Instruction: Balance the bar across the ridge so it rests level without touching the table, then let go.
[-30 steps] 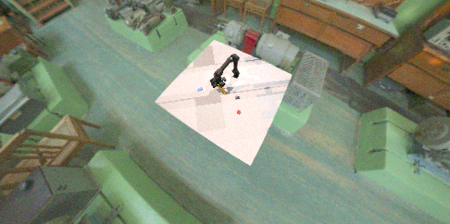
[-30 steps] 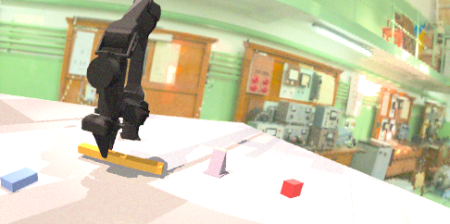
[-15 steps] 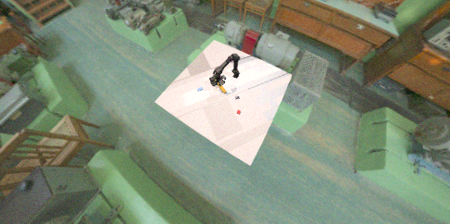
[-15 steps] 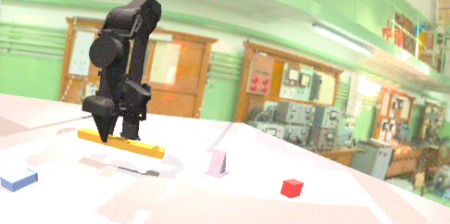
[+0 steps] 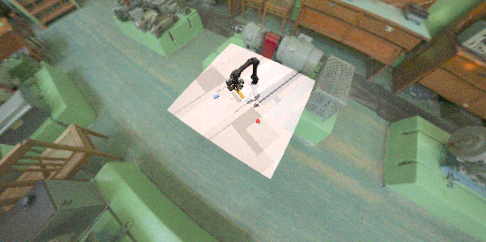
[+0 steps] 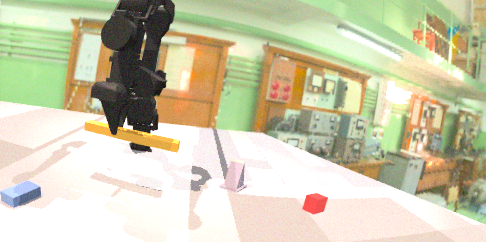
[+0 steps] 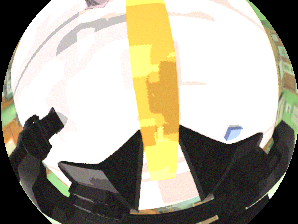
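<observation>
Lettering: a pale panel with red round marks [image 6: 281, 82] hangs on the far wall in the exterior view, and a white sheet [image 6: 87, 57] is on the wooden cabinet front behind the arm [image 6: 135, 43] [image 5: 246, 65]. Any print on either is too small to read from where I stand.

Task item: the yellow-orange bar [image 5: 241, 94] [image 6: 162, 141] [image 7: 155, 90] is held in the pincer [image 5: 237, 91] [image 6: 128, 139] [image 7: 160, 130], which is closed on it. One finger bears on each long side, and a length of bar projects beyond the fingers both ways. The bar is raised off the pale table top [image 5: 200, 113] [image 6: 280, 223] [image 7: 100, 90], its shadow lying apart below it. Whether it is truly level, I cannot tell.

Support: the pinkish ridge [image 5: 256, 105] [image 6: 235, 175] [image 7: 96, 3] stands upright on the table, apart from the bar and beyond its nearer end in the exterior view. The bar does not rest across it.

Other items: a blue block [image 5: 216, 96] [image 6: 21, 194] [image 7: 233, 133] and a red cube [image 5: 258, 121] [image 6: 315, 203] lie on the table on opposite sides of the ridge, each apart from the bar.
</observation>
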